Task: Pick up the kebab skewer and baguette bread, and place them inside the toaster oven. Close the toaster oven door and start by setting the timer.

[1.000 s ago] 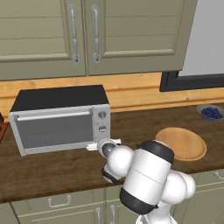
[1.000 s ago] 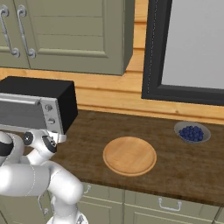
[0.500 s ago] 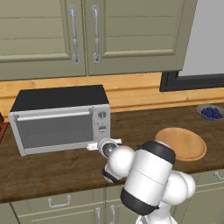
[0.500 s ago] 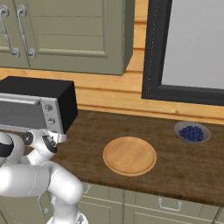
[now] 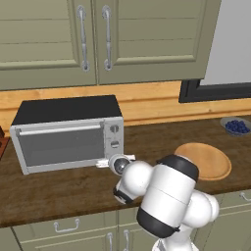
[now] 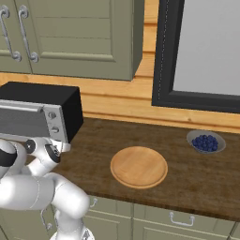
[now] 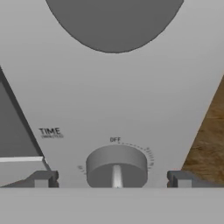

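Toaster oven (image 5: 68,131) left on counter (image 5: 147,142); wooden plate (image 5: 206,159) right (berry bowl (image 5: 236,126) beyond).

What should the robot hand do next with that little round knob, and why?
Probably ease forward and close on the TIME knob. The toaster oven door looks shut, and the gripper is open, its fingertips either side of the knob, whose pointer sits at OFF.
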Controlling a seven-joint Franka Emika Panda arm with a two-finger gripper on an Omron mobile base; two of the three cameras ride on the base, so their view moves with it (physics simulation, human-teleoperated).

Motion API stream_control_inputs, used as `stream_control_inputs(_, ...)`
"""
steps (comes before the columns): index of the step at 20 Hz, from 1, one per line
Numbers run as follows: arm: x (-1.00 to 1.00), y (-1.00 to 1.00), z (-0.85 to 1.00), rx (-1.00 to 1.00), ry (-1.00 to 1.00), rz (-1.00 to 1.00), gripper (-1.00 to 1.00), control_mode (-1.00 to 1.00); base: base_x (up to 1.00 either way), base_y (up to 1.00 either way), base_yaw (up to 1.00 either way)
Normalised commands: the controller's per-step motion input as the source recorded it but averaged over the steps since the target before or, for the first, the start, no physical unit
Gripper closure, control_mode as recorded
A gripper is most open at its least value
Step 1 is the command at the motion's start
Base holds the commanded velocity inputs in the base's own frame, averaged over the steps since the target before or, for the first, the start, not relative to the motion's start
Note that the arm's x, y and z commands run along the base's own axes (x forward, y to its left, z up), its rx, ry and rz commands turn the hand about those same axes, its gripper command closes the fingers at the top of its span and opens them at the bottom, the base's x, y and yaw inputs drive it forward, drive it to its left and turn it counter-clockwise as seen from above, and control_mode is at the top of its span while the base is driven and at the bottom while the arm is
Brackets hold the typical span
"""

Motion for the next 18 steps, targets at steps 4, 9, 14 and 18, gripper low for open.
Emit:
stream_control_inputs(4,0.0,0.0,0.0,0.0,0.01,0.0,-1.0,-1.0,0.0,0.0,0.0)
stream_control_inputs(9,0.0,0.0,0.0,0.0,0.0,0.0,-1.0,-1.0,0.0,0.0,0.0)
stream_control_inputs(14,0.0,0.0,0.0,0.0,0.0,0.0,1.0,-1.0,0.0,0.0,0.0)
stream_control_inputs(18,0.0,0.0,0.0,0.0,0.0,0.0,1.0,-1.0,0.0,0.0,0.0)
